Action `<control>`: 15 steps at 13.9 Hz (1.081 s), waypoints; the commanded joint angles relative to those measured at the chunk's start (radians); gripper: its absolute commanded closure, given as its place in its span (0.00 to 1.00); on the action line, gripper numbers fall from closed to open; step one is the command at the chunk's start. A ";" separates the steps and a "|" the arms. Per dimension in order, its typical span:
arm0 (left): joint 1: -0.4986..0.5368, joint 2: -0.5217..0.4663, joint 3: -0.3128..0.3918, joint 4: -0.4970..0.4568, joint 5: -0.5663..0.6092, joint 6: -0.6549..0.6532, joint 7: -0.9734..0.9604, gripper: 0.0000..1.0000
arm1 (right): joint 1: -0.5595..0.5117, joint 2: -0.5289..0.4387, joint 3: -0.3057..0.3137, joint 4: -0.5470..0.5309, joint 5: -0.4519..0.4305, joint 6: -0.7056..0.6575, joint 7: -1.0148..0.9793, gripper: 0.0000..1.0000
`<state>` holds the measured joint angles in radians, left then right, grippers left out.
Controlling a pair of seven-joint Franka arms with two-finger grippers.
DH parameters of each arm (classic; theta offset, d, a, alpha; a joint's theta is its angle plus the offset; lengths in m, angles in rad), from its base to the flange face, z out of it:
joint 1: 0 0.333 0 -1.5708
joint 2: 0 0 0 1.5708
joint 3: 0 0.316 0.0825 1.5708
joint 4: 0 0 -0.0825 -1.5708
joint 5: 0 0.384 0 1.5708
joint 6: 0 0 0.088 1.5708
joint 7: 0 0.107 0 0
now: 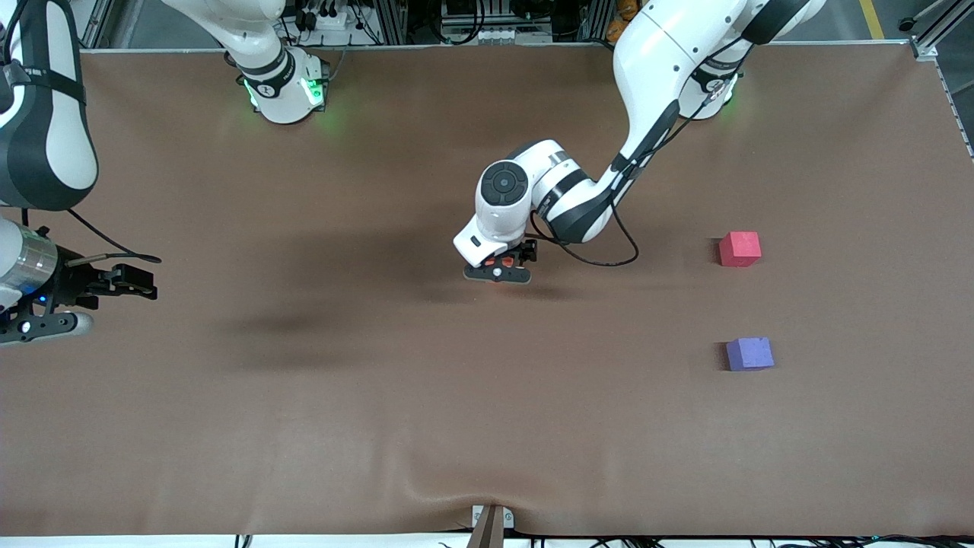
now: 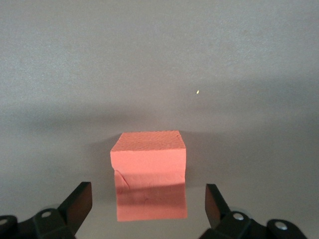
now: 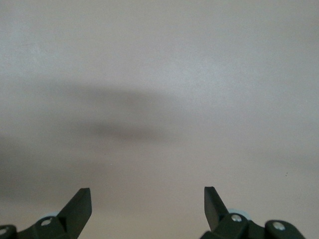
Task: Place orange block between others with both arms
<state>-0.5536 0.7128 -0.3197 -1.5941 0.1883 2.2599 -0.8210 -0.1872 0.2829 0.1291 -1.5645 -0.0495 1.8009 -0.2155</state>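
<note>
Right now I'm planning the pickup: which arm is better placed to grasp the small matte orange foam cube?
Left. The left gripper hangs open over the small matte orange foam cube, which sits between its fingers. The right gripper waits open at the right arm's end.

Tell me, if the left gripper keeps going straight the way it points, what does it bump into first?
Most likely the orange block. The left gripper points down at it with open fingers on either side, not touching. Under the block is only the table.

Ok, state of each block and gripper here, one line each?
Small matte orange foam cube: on table, between the fingers, not gripped.
Pinkish-red cube: on table, untouched.
Purple cube: on table, untouched.
Left gripper: open, over orange cube.
Right gripper: open, empty, waiting.
</note>
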 commanded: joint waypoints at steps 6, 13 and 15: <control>0.003 0.028 -0.001 -0.004 0.014 0.046 -0.036 0.03 | -0.015 -0.097 0.015 -0.020 -0.009 -0.069 -0.013 0.00; 0.004 0.036 0.001 -0.006 0.013 0.046 -0.075 0.55 | -0.015 -0.226 0.015 -0.017 -0.007 -0.207 0.002 0.00; 0.029 0.028 0.001 -0.003 0.013 0.043 -0.082 0.69 | -0.015 -0.248 0.015 -0.017 -0.004 -0.225 0.021 0.00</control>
<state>-0.5484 0.7403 -0.3182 -1.5973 0.1883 2.2946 -0.8822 -0.1874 0.0738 0.1306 -1.5622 -0.0495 1.5904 -0.2132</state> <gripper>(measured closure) 0.467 0.000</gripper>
